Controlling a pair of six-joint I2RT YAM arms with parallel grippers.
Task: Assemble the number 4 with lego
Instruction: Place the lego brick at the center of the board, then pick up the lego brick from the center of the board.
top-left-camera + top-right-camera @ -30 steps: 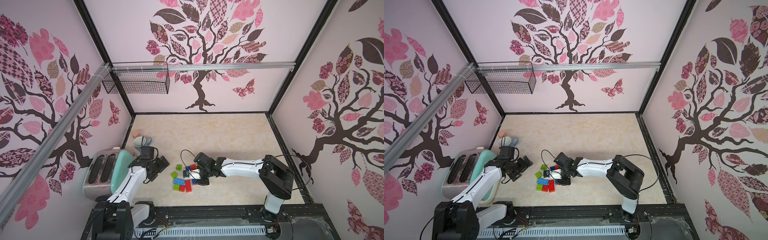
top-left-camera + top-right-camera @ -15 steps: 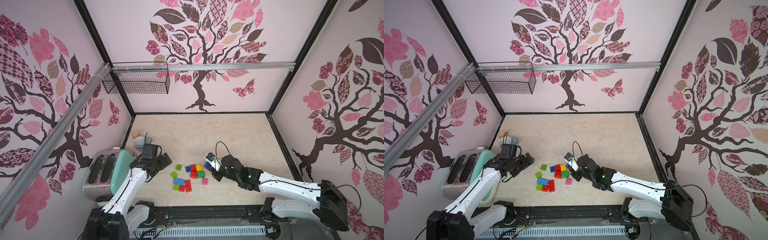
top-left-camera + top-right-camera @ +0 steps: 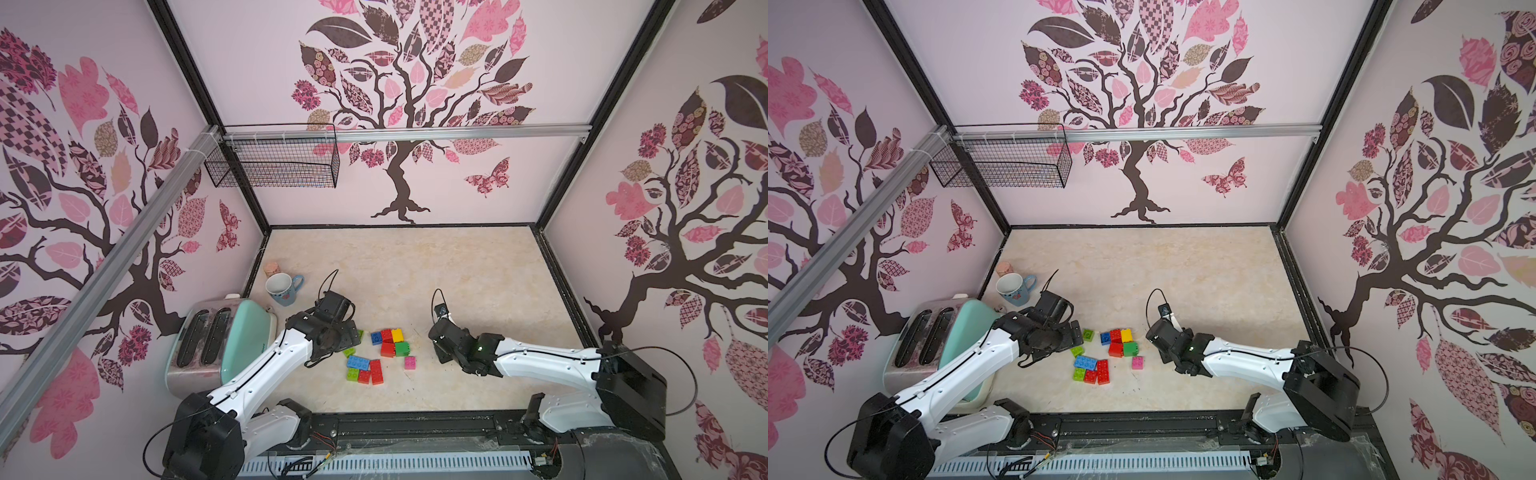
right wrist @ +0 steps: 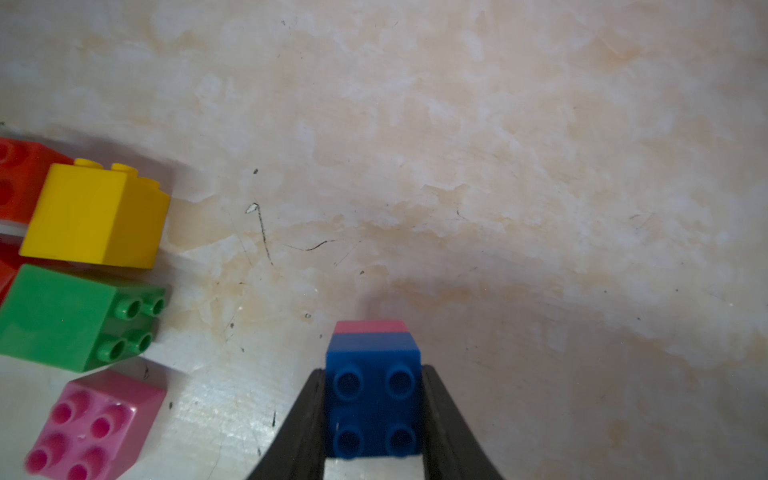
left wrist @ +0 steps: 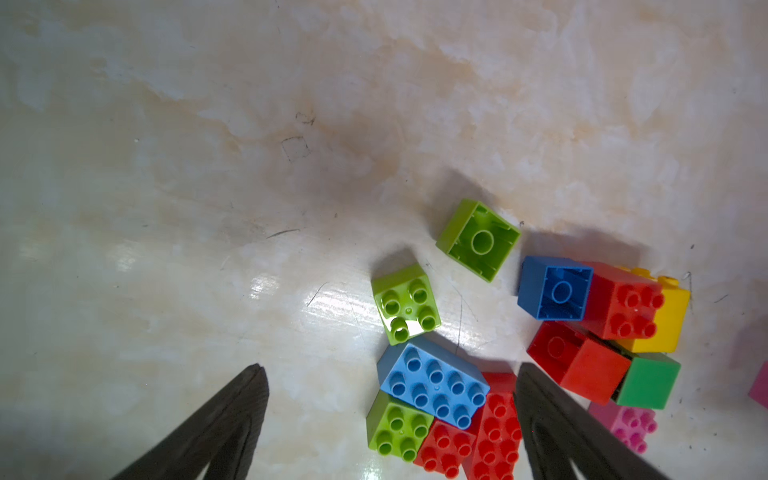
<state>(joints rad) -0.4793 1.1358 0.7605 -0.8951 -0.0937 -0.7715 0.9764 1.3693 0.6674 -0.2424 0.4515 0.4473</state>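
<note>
Your right gripper point(image 4: 373, 374) clamps a blue brick point(image 4: 374, 411) clear of the pile point(image 4: 62, 316) beside it, likely for placing; left gripper point(image 5: 390, 369) gapes empty.

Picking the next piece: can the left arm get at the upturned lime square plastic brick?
Probably yes. The left claw is open and empty, and the upturned lime square plastic brick lies just ahead, free on all sides and uncovered.
</note>
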